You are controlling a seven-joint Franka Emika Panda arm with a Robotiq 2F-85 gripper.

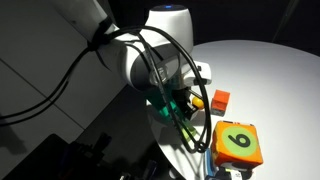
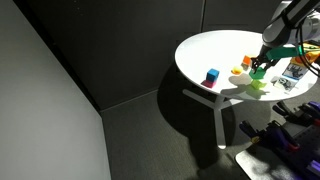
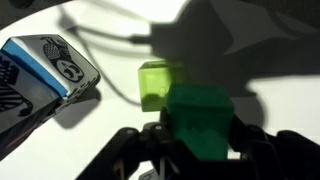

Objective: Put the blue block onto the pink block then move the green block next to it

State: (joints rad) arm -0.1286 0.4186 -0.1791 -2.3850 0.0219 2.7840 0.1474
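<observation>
In the wrist view my gripper (image 3: 200, 140) is shut on the green block (image 3: 200, 118), which is held between the two black jaws above the white table. The paler lime-green cube (image 3: 157, 84) sits just beyond it. In an exterior view the blue block (image 2: 212, 75) stands on the pink block (image 2: 209, 85) near the table's front left edge. My gripper (image 2: 260, 68) is well to the right of that stack. In an exterior view the gripper (image 1: 180, 100) is partly hidden by the arm and its cables.
The white round table (image 2: 205, 50) also holds an orange-red cube (image 1: 221, 99) and a large orange numbered die (image 1: 238, 142). A blue-and-white printed object (image 3: 40, 70) lies left of the gripper in the wrist view. A yellow-orange ball (image 2: 238, 71) lies near the lime-green cube.
</observation>
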